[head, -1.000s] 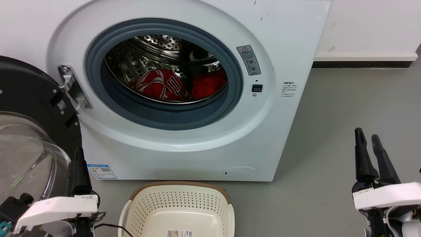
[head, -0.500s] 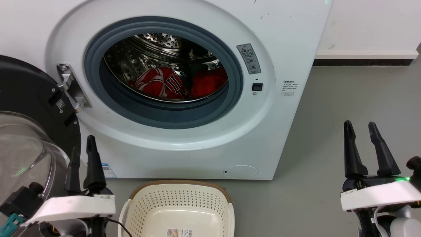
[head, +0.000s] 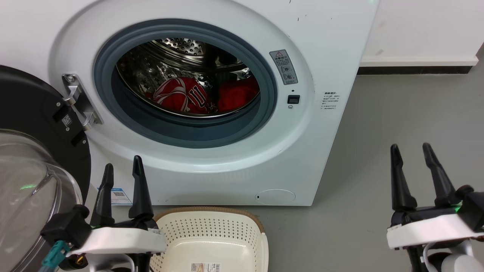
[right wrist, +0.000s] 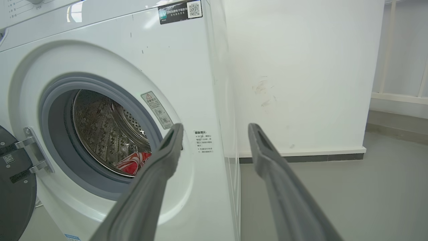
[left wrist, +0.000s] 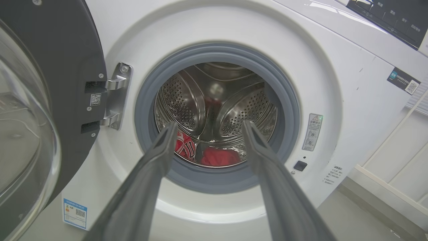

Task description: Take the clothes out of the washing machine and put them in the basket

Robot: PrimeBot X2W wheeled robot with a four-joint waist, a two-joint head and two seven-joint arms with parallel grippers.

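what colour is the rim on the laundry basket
Brown, woven-looking, on the cream-white perforated plastic basket. The head view shows it best.

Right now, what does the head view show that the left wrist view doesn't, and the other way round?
Head view adds: the basket on the floor before the washer, and the right gripper, open.
Left wrist view adds: the dark panel on the washer's top.
Both: the open door, the jersey and red cloth lying in the drum, and the left gripper, open, outside the porthole.
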